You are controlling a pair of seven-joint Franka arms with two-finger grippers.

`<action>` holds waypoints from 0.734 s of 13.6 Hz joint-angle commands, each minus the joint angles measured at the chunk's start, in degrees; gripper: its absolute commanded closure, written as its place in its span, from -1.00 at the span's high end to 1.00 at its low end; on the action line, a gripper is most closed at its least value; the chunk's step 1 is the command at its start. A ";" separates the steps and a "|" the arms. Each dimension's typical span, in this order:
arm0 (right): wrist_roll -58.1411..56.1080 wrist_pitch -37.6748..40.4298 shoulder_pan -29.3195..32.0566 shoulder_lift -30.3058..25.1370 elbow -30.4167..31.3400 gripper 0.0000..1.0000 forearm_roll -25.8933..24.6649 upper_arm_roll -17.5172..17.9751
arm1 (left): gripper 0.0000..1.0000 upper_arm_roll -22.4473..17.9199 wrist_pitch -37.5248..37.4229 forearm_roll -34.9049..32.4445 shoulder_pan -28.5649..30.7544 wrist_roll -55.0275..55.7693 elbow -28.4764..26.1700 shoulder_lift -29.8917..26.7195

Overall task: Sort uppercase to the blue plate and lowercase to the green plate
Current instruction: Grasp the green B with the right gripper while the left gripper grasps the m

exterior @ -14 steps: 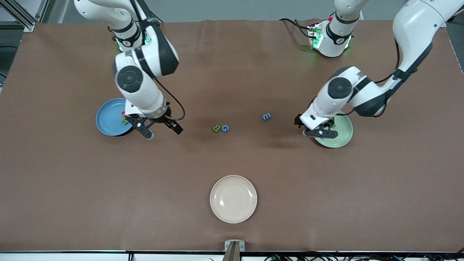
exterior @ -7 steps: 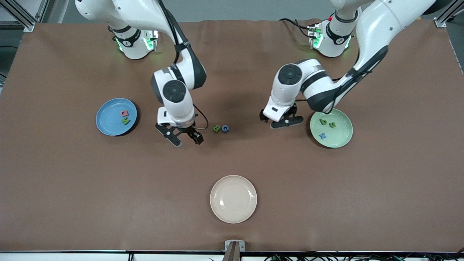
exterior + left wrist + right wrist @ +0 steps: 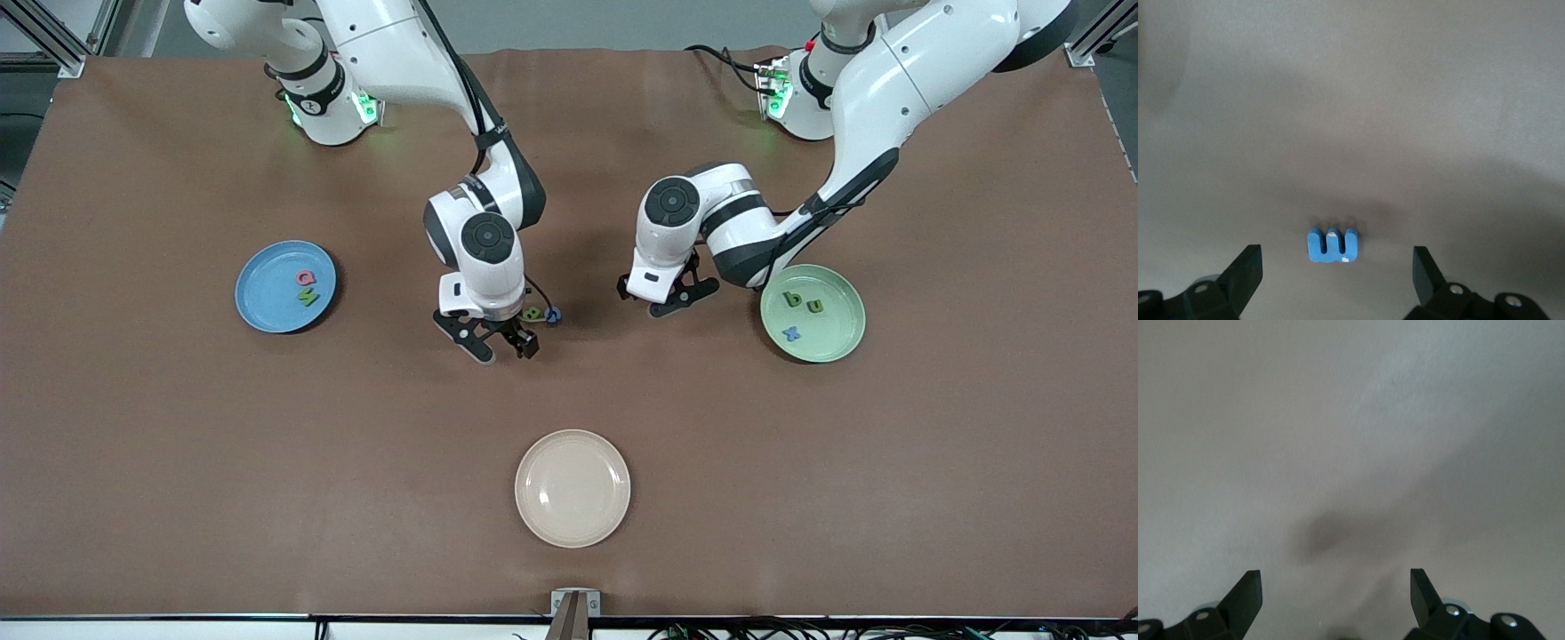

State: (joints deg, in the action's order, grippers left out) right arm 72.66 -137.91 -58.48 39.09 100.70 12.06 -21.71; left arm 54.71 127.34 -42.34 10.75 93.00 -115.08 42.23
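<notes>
Front view: brown table mat (image 3: 178,444) with three plates. The blue plate (image 3: 267,267) lies toward the right arm's end and carries two capitals, a pink Q (image 3: 306,278) and a green N (image 3: 308,298), close together. The green plate (image 3: 836,342) lies toward the left arm's end and carries three small letters: green b (image 3: 792,299), green u (image 3: 814,306) and blue x (image 3: 790,333), the x nearest the front camera. A cream plate (image 3: 573,488) lies mid-table, nearest the front camera, with nothing on it.

The right gripper (image 3: 500,348) is over the mat at mid-table, jaws spread wide, nothing between them. Just beside its wrist lie the green B (image 3: 532,313) and blue G (image 3: 553,315), side by side on the mat and partly covered by the arm. The right wrist view shows both fingertips (image 3: 1248,590) apart over bare mat.

The left gripper (image 3: 662,298) is over the mat between the B/G pair and the green plate, jaws wide, holding nothing. In the left wrist view the blue m (image 3: 1332,245) lies flat on the mat between the spread fingertips (image 3: 1250,265), apart from both. In the front view the arm hides it.

No readable brand text on plates or letters.
</notes>
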 commanded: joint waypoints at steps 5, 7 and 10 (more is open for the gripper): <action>0.55 0.18 0.12 0.81 -0.07 0.45 0.68 3.33 | 0.98 -3.82 4.31 -0.19 -3.46 5.53 0.21 1.36; 0.64 0.62 -0.06 0.81 0.37 0.44 0.68 3.51 | 0.97 -4.35 5.55 -0.37 -3.46 5.53 -0.23 2.24; 0.73 0.44 -0.49 0.81 1.86 0.44 0.68 3.77 | 0.79 -4.70 5.82 -0.46 -3.37 5.53 -0.76 2.24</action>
State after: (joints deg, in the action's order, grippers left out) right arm 72.74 -137.55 -58.54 39.77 101.88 12.07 -18.09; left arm 50.26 132.39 -42.37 7.53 97.69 -115.32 44.54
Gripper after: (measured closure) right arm 0.278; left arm 0.044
